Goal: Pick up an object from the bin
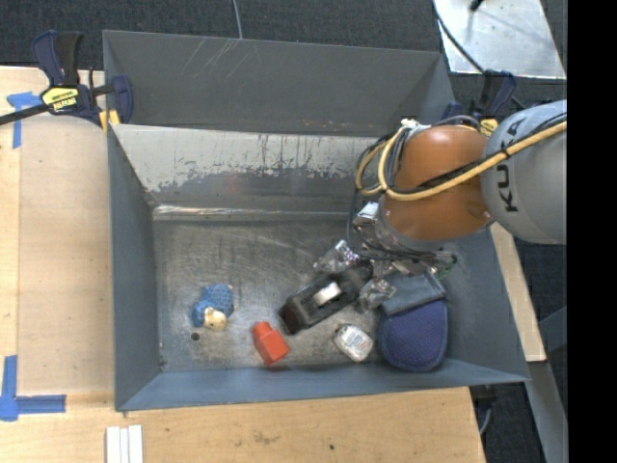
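Black device [310, 306], long and flat with a pale label on its top, lies on the floor of the bin [130, 258], just below and to the left of the claw [364, 270]. It is tilted, and its upper right end comes up to the metal parts of the claw. We cannot say for sure whether they touch. The claw is low in the bin, under the round orange cover [439, 181] of the wrist, and this cover hides much of it. For this reason we cannot tell if the claw is spread or pressed together, and we see nothing clearly pinched in it.

Just below and to the right of the claw we see a dark blue pouch [415, 331], soft and rounded, close to the front wall. Straight below the claw, between the pouch and the black device, lies a small clear wrapped piece [354, 341]. Further to the lower left of the claw, past the low end of the device, stands a small red block [270, 342]. Well apart to the left of the claw lies a small blue and yellow toy [212, 307], alone on the floor.

The grey arm [530, 177] comes in above and to the right of the claw, with yellow cables [386, 167] looped over the cover.
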`<state>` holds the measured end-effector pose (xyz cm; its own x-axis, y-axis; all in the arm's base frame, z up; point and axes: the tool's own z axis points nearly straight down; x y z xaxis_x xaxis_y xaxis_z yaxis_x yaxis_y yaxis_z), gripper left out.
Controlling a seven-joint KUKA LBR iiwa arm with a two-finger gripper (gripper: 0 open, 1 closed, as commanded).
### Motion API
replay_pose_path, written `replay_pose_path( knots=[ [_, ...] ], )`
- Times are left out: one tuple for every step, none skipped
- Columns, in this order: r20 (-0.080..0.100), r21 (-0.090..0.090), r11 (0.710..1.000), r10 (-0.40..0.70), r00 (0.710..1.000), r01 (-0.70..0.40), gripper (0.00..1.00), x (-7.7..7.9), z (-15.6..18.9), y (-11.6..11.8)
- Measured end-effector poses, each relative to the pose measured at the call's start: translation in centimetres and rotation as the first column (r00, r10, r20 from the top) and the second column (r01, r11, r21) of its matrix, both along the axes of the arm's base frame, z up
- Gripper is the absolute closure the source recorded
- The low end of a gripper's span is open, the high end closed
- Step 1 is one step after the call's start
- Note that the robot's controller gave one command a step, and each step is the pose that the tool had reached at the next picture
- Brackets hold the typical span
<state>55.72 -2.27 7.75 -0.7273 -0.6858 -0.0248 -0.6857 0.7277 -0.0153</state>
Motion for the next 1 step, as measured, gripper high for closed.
replay_pose_path(
  knots=[
    [-0.022,-0.007,0.960,0.281,0.960,-0.281,1.00,0.35,14.86,3.63]
  ],
)
